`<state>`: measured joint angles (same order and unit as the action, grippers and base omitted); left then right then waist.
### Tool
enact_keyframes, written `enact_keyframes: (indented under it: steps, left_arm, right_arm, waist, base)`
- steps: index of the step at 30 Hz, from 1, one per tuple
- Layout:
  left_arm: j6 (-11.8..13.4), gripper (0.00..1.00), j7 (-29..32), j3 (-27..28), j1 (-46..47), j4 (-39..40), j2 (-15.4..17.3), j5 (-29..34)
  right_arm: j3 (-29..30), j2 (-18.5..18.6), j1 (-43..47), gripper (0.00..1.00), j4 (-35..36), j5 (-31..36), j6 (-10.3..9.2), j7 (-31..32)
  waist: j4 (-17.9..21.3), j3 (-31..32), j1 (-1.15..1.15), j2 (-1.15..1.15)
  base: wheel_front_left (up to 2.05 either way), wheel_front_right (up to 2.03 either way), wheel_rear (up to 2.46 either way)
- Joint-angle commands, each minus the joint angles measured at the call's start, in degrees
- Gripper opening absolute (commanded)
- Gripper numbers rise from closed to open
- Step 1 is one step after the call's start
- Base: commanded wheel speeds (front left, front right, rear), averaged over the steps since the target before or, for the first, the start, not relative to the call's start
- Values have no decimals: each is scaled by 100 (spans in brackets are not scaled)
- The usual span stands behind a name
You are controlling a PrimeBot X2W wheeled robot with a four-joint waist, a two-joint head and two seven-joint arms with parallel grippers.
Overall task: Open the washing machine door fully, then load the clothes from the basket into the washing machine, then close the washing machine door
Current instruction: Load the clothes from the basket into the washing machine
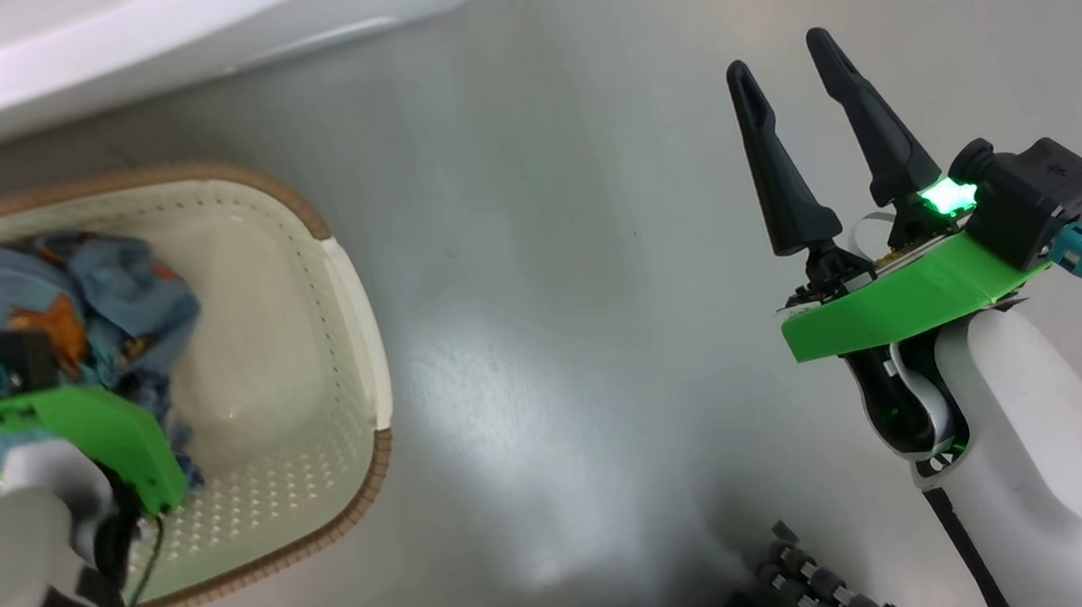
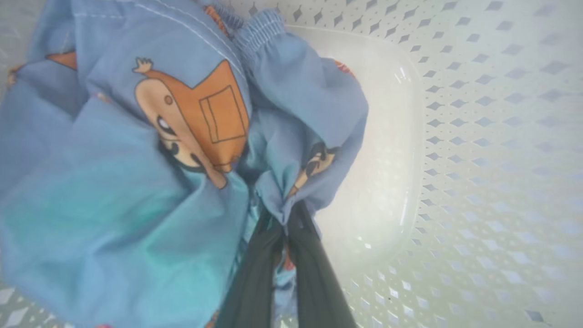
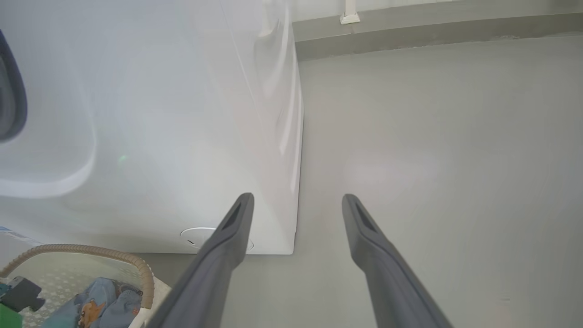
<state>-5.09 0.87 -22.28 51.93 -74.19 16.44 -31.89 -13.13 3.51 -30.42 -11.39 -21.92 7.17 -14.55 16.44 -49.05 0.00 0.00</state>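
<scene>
Clothes (image 1: 96, 280) lie bunched in one heap at the 9 o'clock end of one basket (image 1: 339, 295), which sits on the floor (image 1: 550, 292) at 9 o'clock in the head view. How many garments make up the heap cannot be told. Two orange cartoon figures (image 2: 200, 123) show on the blue fabric in the left wrist view. One washing machine (image 1: 121, 36) stands in the 11 o'clock corner of the head view, near the basket rim but apart from it. Two grippers show. The left gripper (image 2: 284, 218) reaches down into the basket, its two dark fingers (image 2: 314, 273) pinched together on a fold of the clothes. The right gripper (image 1: 782, 57) hangs over bare floor at 3 o'clock, well apart from the basket, its two fingers spread and holding nothing.
</scene>
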Motion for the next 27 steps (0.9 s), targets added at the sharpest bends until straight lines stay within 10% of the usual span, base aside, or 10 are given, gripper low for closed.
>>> enact_keyframes:
  steps: [1,27]
  left_arm:
    - [-26,0,-75,104,-242,27,163,-25]
    - [-238,0,-1470,-324,-1829,1266,-420,-1194]
  right_arm:
    - [-120,-8,70,100,89,11,32,-45]
    - [-145,295,600,100,-429,-250,32,-45]
  waist:
    - [-79,194,0,0]
    - [-788,2710,0,0]
  base:
    - [0,0,0]
    - [0,0,0]
